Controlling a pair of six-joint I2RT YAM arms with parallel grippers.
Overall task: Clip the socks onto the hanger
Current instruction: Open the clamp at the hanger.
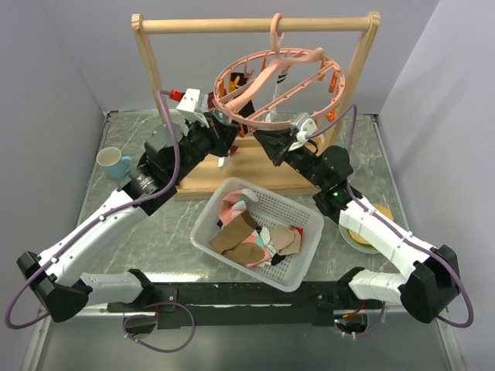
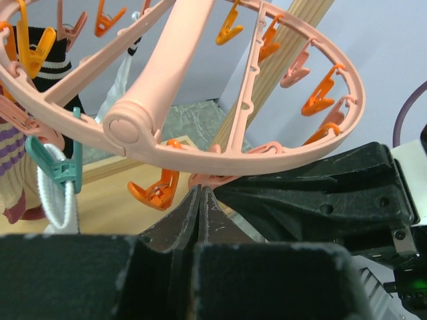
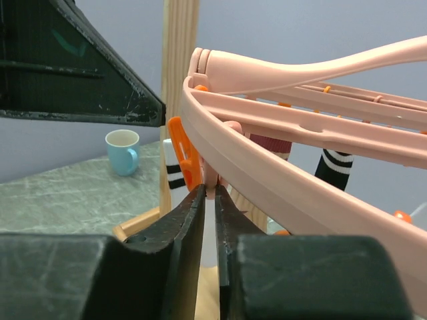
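Seen from overhead, the round salmon-pink plastic ring hanger (image 1: 263, 81) hung by its hook from the top bar of the wooden rack (image 1: 232, 25) in the upper middle of the frame. Both arms reached up to its near rim, with the left jaws and right jaws meeting there almost tip to tip. At the centre below, the white mesh plastic basket (image 1: 286, 202) on the grey marbled counter (image 1: 166, 232) held a heap of loose socks (image 1: 240, 239), so much of the clipping looked left to do. The left wrist view added what the overhead one could not: a black-and-white striped sock (image 2: 57, 63) and a purple-striped sock (image 2: 9, 157) already pegged at the left edge, and empty orange clips (image 2: 320, 97) round the ring. It also showed the left jaws clenched, tips against the rim's underside and no sock in them; whether they nipped any plastic I could not tell. The right wrist view showed the right jaws nearly closed on a pale pink plastic clip (image 3: 212, 185) under the rim, and a light blue ceramic mug (image 3: 123, 150) at middle left.
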